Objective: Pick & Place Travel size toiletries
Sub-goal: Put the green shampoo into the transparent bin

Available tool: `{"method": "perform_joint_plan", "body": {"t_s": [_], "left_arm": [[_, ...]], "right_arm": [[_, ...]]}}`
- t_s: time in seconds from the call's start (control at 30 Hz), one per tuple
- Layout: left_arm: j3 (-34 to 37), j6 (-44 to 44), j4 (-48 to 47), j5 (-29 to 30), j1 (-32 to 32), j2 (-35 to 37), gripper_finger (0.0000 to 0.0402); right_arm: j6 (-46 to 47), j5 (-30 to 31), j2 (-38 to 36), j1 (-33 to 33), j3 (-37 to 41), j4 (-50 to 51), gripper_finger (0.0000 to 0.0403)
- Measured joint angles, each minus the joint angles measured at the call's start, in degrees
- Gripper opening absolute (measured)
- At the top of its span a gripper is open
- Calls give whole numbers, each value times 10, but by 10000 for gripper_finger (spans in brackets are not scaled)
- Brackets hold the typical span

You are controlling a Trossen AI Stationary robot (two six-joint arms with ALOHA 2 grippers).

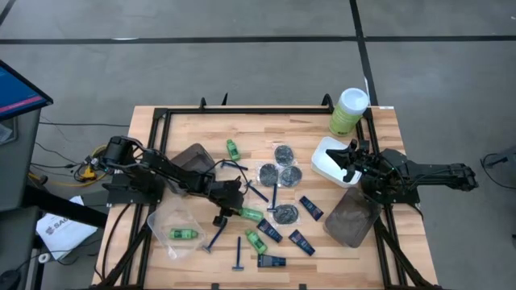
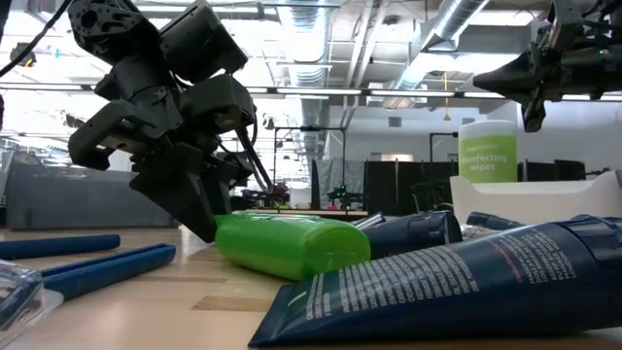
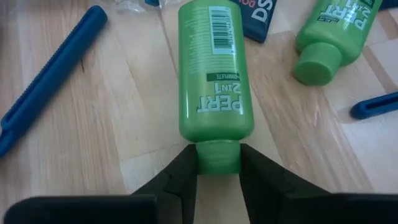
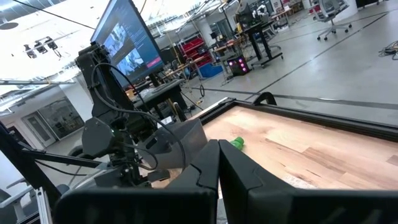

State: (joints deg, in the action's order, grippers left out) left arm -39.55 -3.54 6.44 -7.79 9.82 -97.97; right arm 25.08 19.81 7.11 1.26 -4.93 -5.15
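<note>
The left claw [image 3: 217, 171] is reaching down to the wooden slatted counter [image 1: 314, 125] near its middle, and its two dark fingers [image 3: 180, 177] are sitting on either side of the cap of a bright green plastic mini bottle [image 3: 214, 68]. The fingers are touching the cap's sides, clamped on it. The bottle is lying flat on the counter with its long axis running straight away from the claw, cap end toward the fingers and base end pointing off toward a small dark-blue tube [image 3: 268, 18]. In the high view this same bottle [image 1: 251, 214] is lying across the counter, cap toward the left arm and base toward the right arm's side.

A second green mini bottle [image 3: 329, 34] is lying just beside the first, tilted, its cap pointing back toward the claw's side. A blue-handled plastic razor [image 3: 50, 78] is lying on the other side of the held bottle, apart from it and angled. In the low view the held bottle [image 2: 292, 243] is resting on its side against the left claw [image 2: 199, 219], with a dark-blue tube [image 2: 466, 277] lying in front.

The right claw [image 1: 351, 157] is hanging above the white plastic tub [image 1: 329, 161] at the counter's far right side, its fingers pressed together and holding nothing.
</note>
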Motion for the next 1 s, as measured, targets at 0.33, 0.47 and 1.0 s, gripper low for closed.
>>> {"method": "perform_joint_plan", "body": {"t_s": [0.33, 0.47, 1.0], "left_arm": [[0, 49, -102, 20, 0, 94, 90], [0, 96, -156, 21, 0, 166, 89], [0, 477, -365, -51, 72, 387, 88]], "right_arm": [[0, 0, 0, 0, 0, 0, 0], [0, 0, 0, 0, 0, 0, 0], [-1, 0, 0, 0, 0, 4, 0]]}}
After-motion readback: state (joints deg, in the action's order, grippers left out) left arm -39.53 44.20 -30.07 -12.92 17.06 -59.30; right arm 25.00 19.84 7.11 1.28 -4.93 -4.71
